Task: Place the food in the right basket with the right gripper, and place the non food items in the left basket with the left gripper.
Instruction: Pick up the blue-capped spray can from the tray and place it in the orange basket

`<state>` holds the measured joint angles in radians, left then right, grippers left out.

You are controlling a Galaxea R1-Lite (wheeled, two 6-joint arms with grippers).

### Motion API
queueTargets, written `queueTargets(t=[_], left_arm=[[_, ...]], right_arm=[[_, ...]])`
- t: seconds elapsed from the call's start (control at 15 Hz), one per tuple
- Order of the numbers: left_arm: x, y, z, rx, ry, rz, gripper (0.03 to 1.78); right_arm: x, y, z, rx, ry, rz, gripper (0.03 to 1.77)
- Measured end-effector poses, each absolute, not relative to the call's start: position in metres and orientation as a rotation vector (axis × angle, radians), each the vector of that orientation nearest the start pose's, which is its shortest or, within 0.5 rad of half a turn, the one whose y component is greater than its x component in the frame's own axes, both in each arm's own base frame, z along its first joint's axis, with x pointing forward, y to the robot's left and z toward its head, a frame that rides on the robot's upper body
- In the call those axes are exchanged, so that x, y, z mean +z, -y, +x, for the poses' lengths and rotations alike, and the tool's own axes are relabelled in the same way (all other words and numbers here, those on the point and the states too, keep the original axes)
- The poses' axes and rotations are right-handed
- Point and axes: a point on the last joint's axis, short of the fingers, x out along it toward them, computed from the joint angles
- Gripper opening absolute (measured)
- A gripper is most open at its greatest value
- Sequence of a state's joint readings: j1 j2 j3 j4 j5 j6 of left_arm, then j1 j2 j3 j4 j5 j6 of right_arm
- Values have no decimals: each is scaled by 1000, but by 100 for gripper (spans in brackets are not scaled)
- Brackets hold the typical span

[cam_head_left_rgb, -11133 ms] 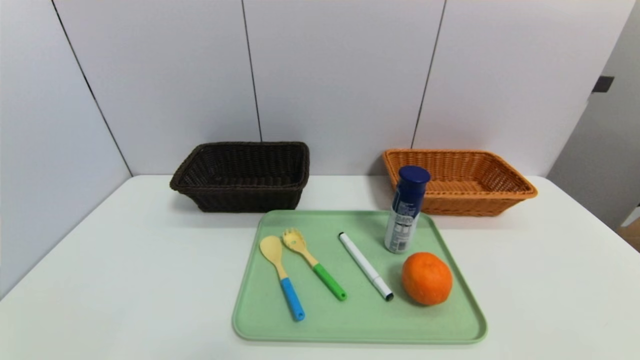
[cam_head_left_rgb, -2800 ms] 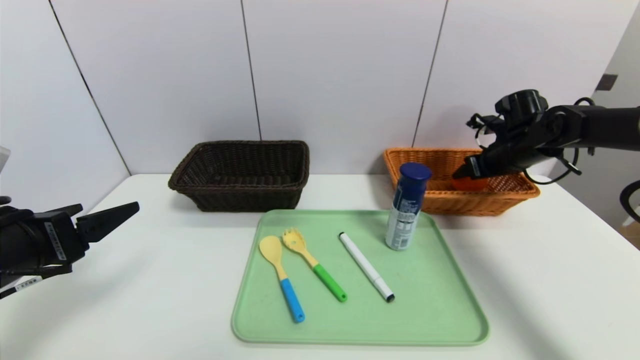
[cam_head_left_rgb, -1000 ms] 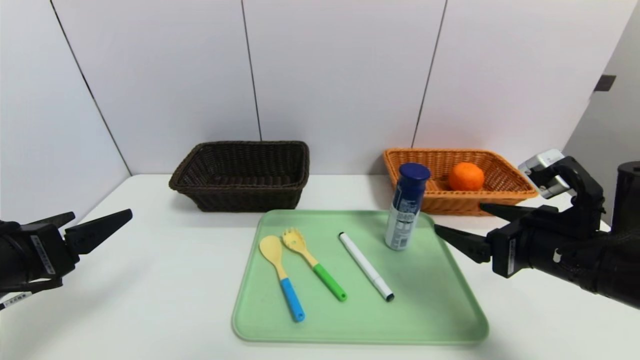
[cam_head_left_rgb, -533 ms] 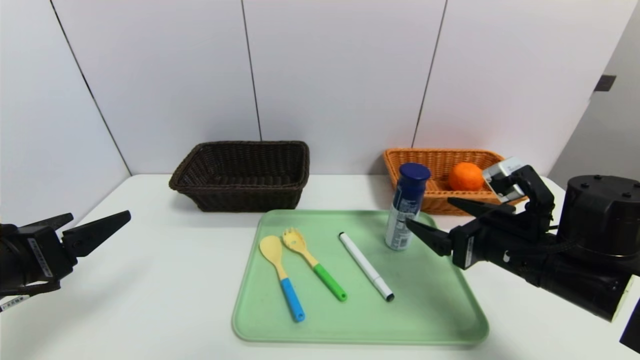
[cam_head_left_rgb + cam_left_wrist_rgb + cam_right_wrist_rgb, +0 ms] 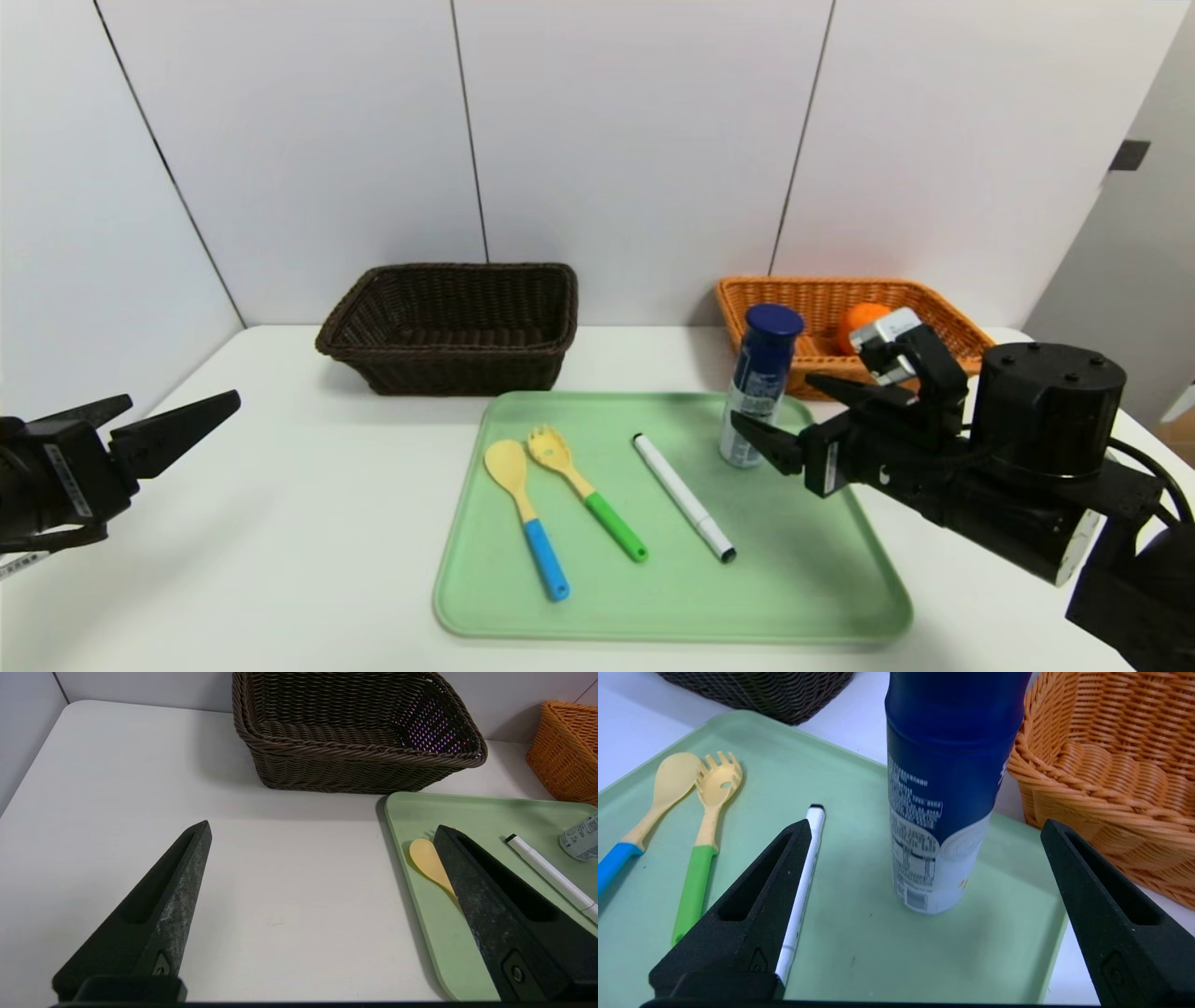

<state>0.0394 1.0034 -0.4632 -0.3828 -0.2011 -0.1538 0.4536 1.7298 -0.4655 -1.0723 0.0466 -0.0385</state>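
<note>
The white-and-blue bottle [image 5: 758,392] stands upright at the back right of the green tray [image 5: 822,579]. My right gripper [image 5: 771,399] is open and faces it from the right. The bottle [image 5: 943,788] lines up with the gap between the fingertips, untouched. The orange fruit [image 5: 851,317] lies in the orange-tan right basket [image 5: 948,322], partly hidden behind my right wrist. The spoon [image 5: 523,504], fork [image 5: 583,490] and marker [image 5: 683,497] lie on the tray. My left gripper [image 5: 184,399] hovers open and empty over the table's left side. The dark brown left basket [image 5: 448,327] is empty.
White wall panels close off the back and left of the table [image 5: 308,523]. The two baskets stand along the back wall, a gap between them. The tray sits at the table's middle front. Bare tabletop [image 5: 289,905] lies under my left gripper [image 5: 323,826].
My right gripper has swung left from the table's right side over the tray's right edge, up to the bottle. The left gripper has moved too, and is higher. Both stay open.
</note>
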Motion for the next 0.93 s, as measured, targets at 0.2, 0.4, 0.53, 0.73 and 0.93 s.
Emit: queueTargets(t=[0.2, 0.4, 0.53, 0.73, 0.93], left_arm=[[213, 0, 126, -151, -163, -172, 169], [213, 0, 125, -152, -160, -171, 169], [213, 0, 125, -153, -159, -171, 169], [213, 0, 125, -152, -158, -171, 169], [213, 0, 124, -152, -156, -171, 169]], right_arm=[[128, -127, 259, 498, -133, -69, 169], [125, -134, 272, 491, -125, -72, 169], [122, -137, 278, 490, -126, -77, 169], [118, -138, 282, 486, -135, -78, 170], [117, -139, 283, 486, -138, -78, 149]])
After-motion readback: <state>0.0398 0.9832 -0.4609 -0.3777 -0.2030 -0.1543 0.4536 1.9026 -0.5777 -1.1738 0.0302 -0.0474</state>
